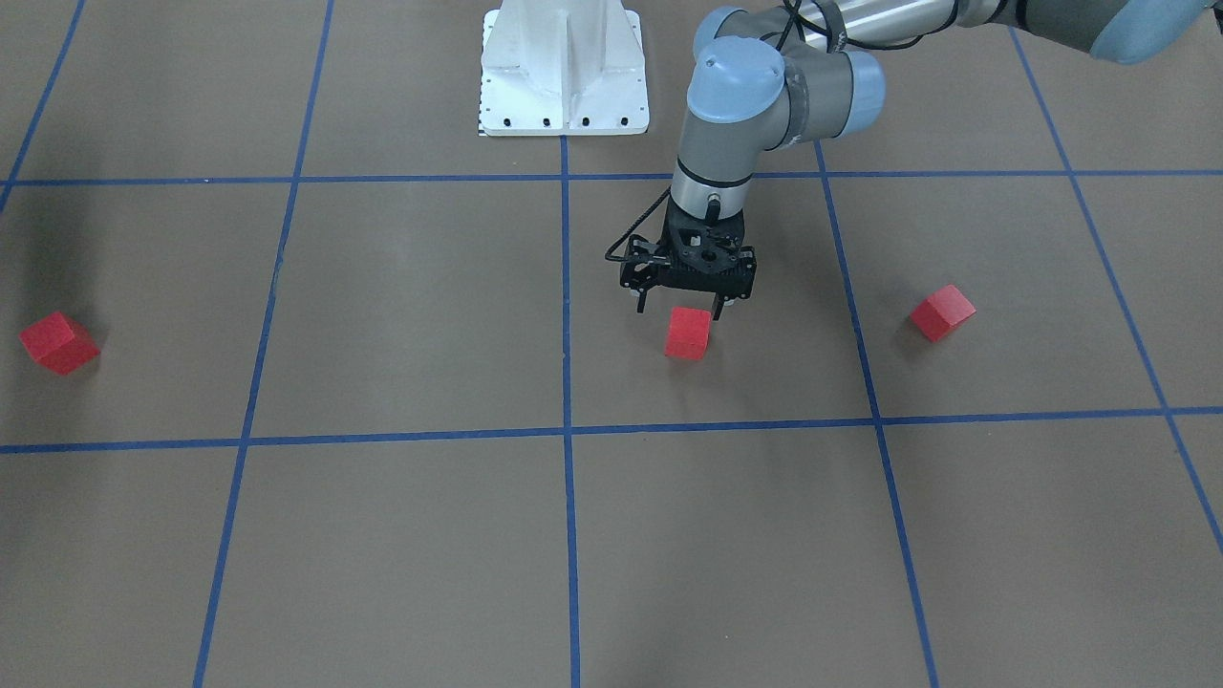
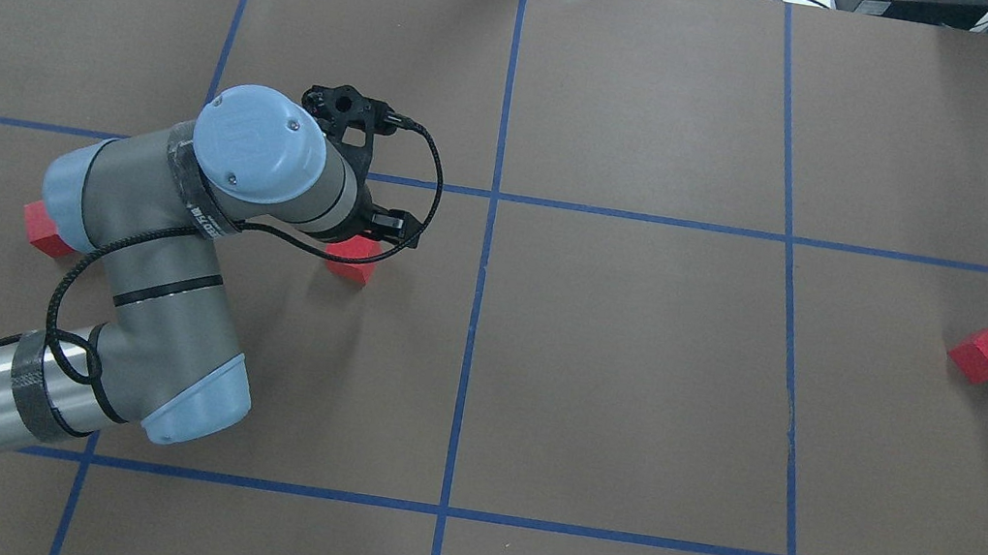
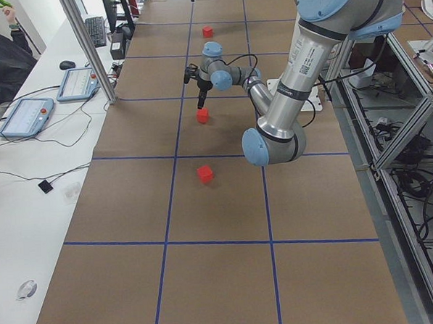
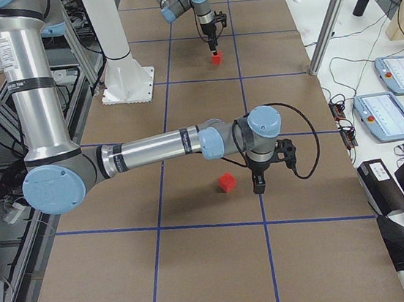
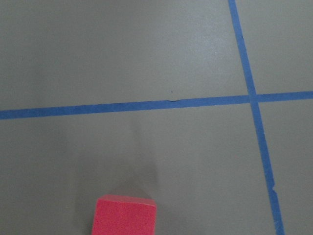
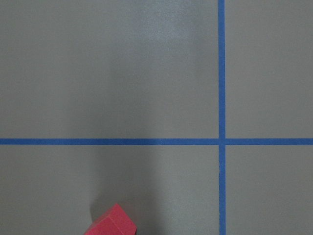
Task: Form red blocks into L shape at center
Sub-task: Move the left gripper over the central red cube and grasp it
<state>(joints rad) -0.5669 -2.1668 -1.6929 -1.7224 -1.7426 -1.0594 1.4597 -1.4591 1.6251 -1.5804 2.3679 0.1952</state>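
Brown tabletop (image 1: 382, 535). Center crossing (image 1: 567, 432) nearest; beyond it, toward the robot-side edge, middle red block (image 1: 688, 333); left gripper (image 1: 680, 308) just above, jaws apart. Best: lower square, straddle evenly before closing. Right gripper (image 4: 259, 186): state cannot tell.

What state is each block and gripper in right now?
middle red block: lying flat, ungripped.
left-side red block: lying flat, loose, apart from the others.
right-side red block: lying flat, loose, turned askew to the grid.
left gripper: open, just over the middle red block, not gripping.
right gripper: beside the right-side red block; open or shut cannot be told.
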